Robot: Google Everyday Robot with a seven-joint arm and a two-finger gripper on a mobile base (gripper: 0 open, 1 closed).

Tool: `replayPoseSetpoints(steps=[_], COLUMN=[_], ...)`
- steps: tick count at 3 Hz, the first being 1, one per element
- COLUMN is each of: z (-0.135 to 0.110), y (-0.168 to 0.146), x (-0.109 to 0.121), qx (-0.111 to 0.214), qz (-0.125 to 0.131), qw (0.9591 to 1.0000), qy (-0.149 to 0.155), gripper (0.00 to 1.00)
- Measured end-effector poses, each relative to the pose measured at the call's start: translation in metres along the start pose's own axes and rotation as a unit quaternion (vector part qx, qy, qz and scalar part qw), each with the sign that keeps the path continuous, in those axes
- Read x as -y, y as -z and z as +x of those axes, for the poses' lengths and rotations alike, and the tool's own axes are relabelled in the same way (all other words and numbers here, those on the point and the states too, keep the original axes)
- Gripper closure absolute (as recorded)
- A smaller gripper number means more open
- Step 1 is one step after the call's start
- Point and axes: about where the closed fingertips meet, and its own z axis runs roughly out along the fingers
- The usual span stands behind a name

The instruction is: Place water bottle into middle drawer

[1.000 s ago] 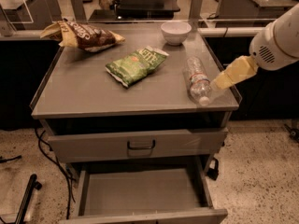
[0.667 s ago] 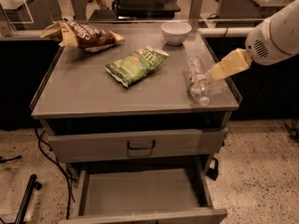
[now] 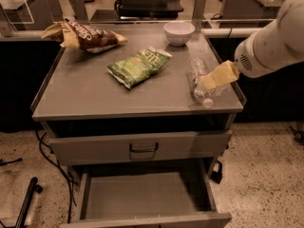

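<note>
The water bottle [image 3: 198,75] lies on its side at the right edge of the grey cabinet top [image 3: 90,94]. It is clear and crinkled, and its white cap [image 3: 207,102] points toward the front. My gripper [image 3: 216,76], pale yellow at the end of the white arm [image 3: 273,37], reaches in from the right. It sits over the bottle's middle, touching or just above it. The middle drawer [image 3: 142,196] stands pulled open below, its flat grey floor bare.
A green chip bag [image 3: 137,66] lies mid-top and a brown chip bag [image 3: 85,36] at the back left. A white bowl [image 3: 179,32] stands at the back. A closed drawer front with a black bar handle [image 3: 144,148] sits above the open drawer.
My gripper has moved left, from beside the bottle's right side to over its middle. The bottle lies where it did.
</note>
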Motion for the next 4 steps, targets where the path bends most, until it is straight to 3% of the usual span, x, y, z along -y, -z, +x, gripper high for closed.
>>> replayPoseSetpoints(steps=[2,4], z=[-0.009,-0.015], y=[-0.027,-0.051], x=[-0.017,-0.013], qx=[0.014,0.043], qz=[0.021,-0.014], qw=[0.9992,0.9959], qy=[-0.032,-0.078], gripper=[0.0,0.0])
